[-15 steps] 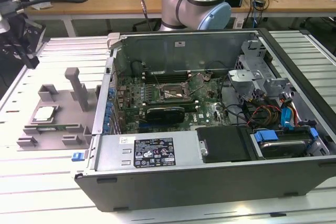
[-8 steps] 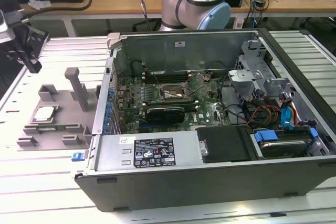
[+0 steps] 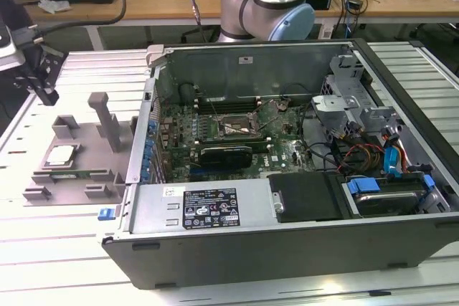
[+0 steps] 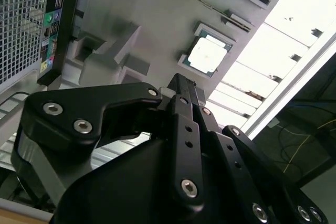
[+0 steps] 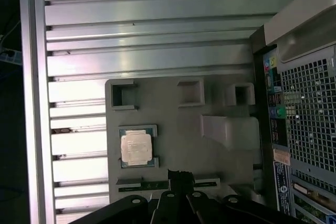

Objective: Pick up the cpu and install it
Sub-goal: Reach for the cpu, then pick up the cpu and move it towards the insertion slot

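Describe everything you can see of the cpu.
The cpu is a small flat square chip with a pale silvery metal top and a thin darker rim. It lies flat, metal side up, seated in a square recess of the grey holder. The holder rests on the slatted table, to the exterior view's left of the computer case. Only the holder touches the chip. The gripper is apart from it.

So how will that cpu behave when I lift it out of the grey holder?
The cpu looks like a flat, rigid metal-topped plate, so probably stiff and light. Its smooth, shiny top may be slippery. It sits in a framed recess of the grey holder, so it likely won't slide sideways.
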Action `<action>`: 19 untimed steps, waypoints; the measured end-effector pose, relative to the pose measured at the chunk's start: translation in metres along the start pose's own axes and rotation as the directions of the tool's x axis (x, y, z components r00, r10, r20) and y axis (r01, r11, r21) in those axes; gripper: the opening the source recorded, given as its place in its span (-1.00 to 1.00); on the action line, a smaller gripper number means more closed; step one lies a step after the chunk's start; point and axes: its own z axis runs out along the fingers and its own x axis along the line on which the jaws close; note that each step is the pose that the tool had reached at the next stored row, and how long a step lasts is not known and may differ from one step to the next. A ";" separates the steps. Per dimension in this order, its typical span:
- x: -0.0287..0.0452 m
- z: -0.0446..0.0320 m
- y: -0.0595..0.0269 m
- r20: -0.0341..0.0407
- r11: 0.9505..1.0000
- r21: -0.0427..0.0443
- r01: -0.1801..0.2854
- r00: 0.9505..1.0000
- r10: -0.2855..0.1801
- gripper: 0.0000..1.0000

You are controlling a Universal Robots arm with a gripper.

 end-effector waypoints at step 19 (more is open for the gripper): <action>0.0060 0.0223 0.0025 -0.001 1.000 0.000 0.000 1.000 0.000 -0.79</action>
